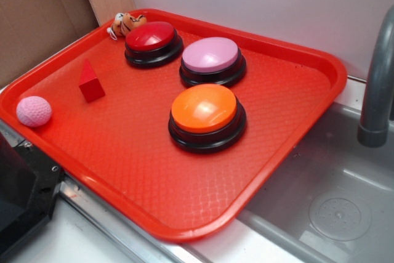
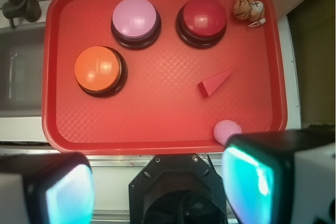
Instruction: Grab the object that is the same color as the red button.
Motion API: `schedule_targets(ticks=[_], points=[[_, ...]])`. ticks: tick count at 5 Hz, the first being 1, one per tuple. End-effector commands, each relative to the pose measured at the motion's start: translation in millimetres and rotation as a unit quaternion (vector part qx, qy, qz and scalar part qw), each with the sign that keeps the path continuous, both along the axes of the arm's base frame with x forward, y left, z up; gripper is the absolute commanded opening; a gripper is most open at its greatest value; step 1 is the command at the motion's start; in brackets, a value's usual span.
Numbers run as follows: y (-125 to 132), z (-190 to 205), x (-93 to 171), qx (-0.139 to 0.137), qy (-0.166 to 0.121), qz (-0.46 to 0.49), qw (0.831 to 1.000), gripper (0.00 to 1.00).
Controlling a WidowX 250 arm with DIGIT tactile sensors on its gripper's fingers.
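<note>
A textured red plastic tray (image 1: pixel 289 127) holds the glossy dark-red domed button (image 1: pixel 151 36) on its black base at the far side; the small solid red pointed block (image 1: pixel 90 82) lies nearer, apart from it. The gripper (image 2: pixel 157 182) hangs spread open above the tray's near edge, holding nothing.

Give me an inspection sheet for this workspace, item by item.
Surface: red tray on a counter, textured, partly overhanging a grey sink.
Job's things: small red block lying on the tray's left part; red button at the far edge; the two stand apart.
Clutter: pink button, orange button, pink dimpled ball, tiger toy in the far corner.
Gripper: gripper high above the tray's near edge, fingers wide apart, holding nothing.
Cables: nothing seen.
Surroundings: grey faucet, white wall, brown board.
</note>
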State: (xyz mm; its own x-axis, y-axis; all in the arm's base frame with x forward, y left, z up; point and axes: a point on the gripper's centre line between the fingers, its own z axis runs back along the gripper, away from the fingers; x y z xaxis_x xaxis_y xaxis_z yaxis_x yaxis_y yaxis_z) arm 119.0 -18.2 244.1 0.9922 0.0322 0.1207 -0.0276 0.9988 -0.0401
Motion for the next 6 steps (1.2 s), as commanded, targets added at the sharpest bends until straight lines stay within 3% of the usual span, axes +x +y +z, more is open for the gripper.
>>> schedule_targets(ticks=[1,2,3,5,6], points=[[0.0,0.0,0.0,0.0,0.0,0.0,1.0,1.0],[12.0,-16.7,12.5,-0.022,-0.025,0.114,0.993,1.0],[31.5,-45.6,30.0,-0.026,-0.043,0.237,0.97,1.0],[62.1,-115.9,61.3,0.022,-0.054,0.416,0.907,1.0],[66.5,-145.4,69.4,0.042,-0.039,0.421,0.905,1.0]])
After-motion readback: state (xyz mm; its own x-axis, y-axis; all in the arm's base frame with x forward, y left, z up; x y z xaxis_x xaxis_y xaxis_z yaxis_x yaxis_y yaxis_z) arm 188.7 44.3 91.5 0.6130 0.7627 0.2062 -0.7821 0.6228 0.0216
